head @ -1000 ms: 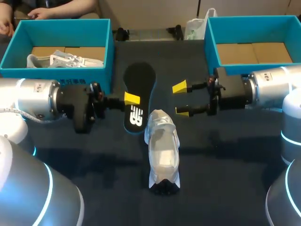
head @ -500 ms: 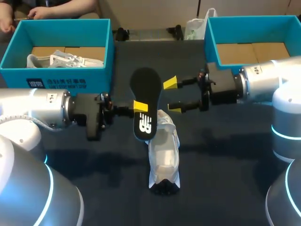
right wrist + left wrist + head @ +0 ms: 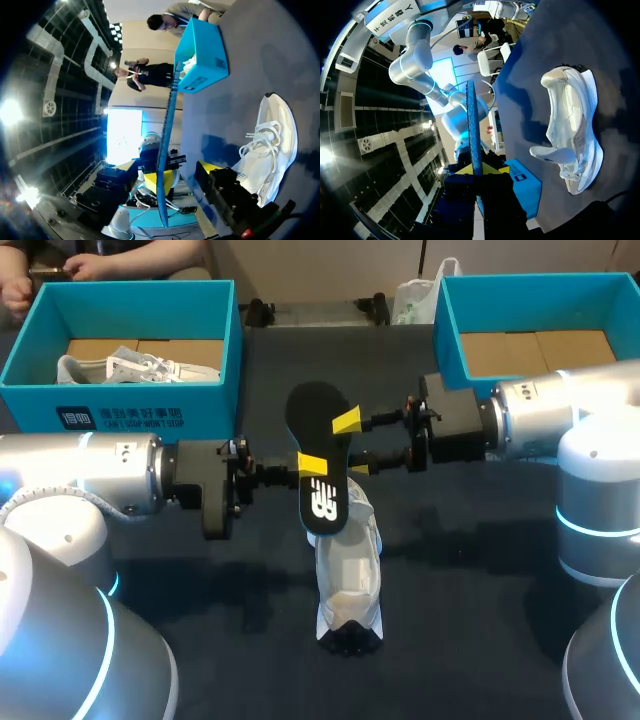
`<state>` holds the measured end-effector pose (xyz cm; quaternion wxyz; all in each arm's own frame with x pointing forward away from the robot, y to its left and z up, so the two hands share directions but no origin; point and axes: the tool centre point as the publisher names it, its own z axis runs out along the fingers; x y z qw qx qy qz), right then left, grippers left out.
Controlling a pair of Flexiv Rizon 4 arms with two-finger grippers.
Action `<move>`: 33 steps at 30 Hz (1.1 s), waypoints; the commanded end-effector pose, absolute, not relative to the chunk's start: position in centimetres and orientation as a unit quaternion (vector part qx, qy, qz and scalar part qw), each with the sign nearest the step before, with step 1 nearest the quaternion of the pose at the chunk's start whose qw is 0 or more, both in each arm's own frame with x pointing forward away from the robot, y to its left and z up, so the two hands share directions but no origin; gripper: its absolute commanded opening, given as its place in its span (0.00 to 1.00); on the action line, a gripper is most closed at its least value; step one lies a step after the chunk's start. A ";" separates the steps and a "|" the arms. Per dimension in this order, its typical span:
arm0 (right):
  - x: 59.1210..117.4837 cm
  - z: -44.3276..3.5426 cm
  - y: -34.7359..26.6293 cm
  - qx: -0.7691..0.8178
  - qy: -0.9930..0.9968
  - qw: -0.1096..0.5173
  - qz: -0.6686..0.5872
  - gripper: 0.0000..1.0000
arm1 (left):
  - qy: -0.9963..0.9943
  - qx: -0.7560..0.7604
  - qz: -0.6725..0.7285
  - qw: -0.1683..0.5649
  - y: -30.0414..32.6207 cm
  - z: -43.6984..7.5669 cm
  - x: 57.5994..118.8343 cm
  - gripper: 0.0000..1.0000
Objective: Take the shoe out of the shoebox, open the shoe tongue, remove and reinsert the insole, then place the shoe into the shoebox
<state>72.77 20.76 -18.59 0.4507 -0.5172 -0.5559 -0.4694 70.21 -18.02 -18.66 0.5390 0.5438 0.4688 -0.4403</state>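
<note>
Over the last second the left tool (image 3: 312,462) has been lowering the insole (image 3: 322,508) a little and shifting it sideways to hang over the far end of the shoe (image 3: 347,570), while the right tool (image 3: 352,444) has been sliding in from the right edge to meet it

Nearest the front edge, the white shoe is lying on its sole around the middle of the table, free of both tools. Its upper is looking soft and likely to give under pressure, so the firmer sole and heel are probably the better places to take hold

Just beyond it the black insole is held out about level, clear of the table, with the left tool pinching it flat between both fingers about halfway along one long side. It is looking thin, light and floppy, so it is probably going to bend; a second hold near the far end should be steadying it for feeding back into the shoe

The right tool is standing wide, its fingers spread beside the insole's opposite edge and clamping nothing

Farther back, the left shoebox (image 3: 130,400) is sitting at the far left corner with a second shoe (image 3: 140,367) inside, and the right shoebox (image 3: 450,330) at the far right corner
</note>
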 end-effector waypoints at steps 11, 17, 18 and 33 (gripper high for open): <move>72.8 -19.4 22.2 -0.515 -0.546 0.460 -0.474 0.40 | 0.477 0.542 -0.432 0.540 -18.7 -19.6 70.4 0.00; 72.7 -19.3 22.2 -0.516 -0.544 0.460 -0.476 0.31 | 0.478 0.544 -0.431 0.538 -18.7 -19.8 70.4 0.00; 72.7 -19.3 22.2 -0.516 -0.544 0.460 -0.476 0.25 | 0.479 0.544 -0.430 0.538 -18.7 -19.8 70.4 0.00; 73.2 -19.5 22.1 -0.510 -0.542 0.468 -0.476 0.00 | 0.489 0.538 -0.435 0.532 -17.8 -19.6 70.1 1.00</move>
